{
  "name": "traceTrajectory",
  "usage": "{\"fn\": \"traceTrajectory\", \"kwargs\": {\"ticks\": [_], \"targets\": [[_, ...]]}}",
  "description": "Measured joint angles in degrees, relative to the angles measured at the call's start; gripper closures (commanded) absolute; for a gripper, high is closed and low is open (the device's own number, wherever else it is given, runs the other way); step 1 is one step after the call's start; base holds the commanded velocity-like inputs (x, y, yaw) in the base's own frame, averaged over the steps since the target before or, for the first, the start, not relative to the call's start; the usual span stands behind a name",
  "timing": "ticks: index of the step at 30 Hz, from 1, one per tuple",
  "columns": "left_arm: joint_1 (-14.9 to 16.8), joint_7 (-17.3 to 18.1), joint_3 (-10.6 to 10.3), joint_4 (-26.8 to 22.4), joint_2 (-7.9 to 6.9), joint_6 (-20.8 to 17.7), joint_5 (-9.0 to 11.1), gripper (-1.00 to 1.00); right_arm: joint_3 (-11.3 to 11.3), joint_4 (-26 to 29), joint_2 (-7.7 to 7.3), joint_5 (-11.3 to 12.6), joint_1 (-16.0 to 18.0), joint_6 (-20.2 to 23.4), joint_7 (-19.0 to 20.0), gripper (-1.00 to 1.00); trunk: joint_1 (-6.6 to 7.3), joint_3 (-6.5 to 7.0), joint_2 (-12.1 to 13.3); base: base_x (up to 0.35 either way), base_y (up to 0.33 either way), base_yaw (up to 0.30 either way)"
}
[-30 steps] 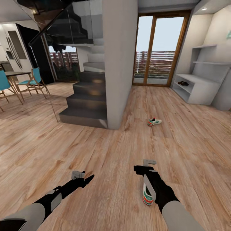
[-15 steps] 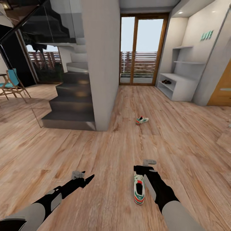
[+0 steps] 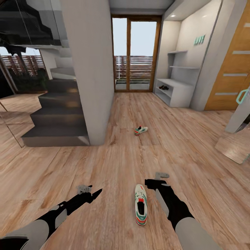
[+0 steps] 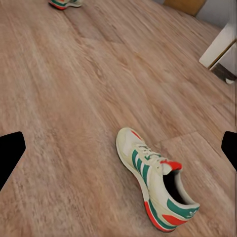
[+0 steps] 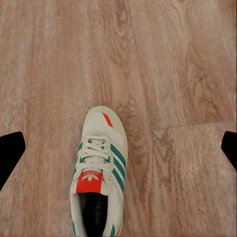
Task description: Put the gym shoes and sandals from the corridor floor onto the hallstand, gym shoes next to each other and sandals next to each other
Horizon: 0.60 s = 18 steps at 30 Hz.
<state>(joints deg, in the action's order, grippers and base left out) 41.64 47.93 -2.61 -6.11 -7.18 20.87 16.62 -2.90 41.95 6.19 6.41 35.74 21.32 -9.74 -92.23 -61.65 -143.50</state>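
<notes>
Since the earlier frame the head view is panning right: the staircase [image 3: 57, 118] is sliding left, a wooden door [image 3: 231, 69] is entering at the right, and the near gym shoe [image 3: 140, 204], half hidden behind my right arm a second ago, is now lying fully exposed on the corridor floor [image 3: 114, 163], just left of the right gripper [image 3: 157, 180]. I am recording it upright, toe pointing away from me, heel nearest. The far gym shoe [image 3: 141, 130] is resting on the planks well beyond it, right of the grey pillar [image 3: 92, 69]. The hallstand [image 3: 173, 91] is standing at the far right by the glass doors, with a dark pair, likely the sandals [image 3: 164, 88], on its shelf; detail is too small to confirm. Both wrist views are showing the fingers spread wide, nothing between them. The left gripper [image 3: 91, 193] is hovering low at near left.
</notes>
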Motion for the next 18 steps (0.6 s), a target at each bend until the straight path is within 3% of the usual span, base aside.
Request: {"fn": "traceTrajectory", "kwargs": {"ticks": [18], "targets": [[-0.01,-0.96,0.1,-0.01,-0.1,0.01,-0.12,-1.0,-0.4,0.23,0.0,-0.59,0.01,-0.09,0.03,-1.0,0.0,0.0,0.0,0.001,0.0,-0.024]]}}
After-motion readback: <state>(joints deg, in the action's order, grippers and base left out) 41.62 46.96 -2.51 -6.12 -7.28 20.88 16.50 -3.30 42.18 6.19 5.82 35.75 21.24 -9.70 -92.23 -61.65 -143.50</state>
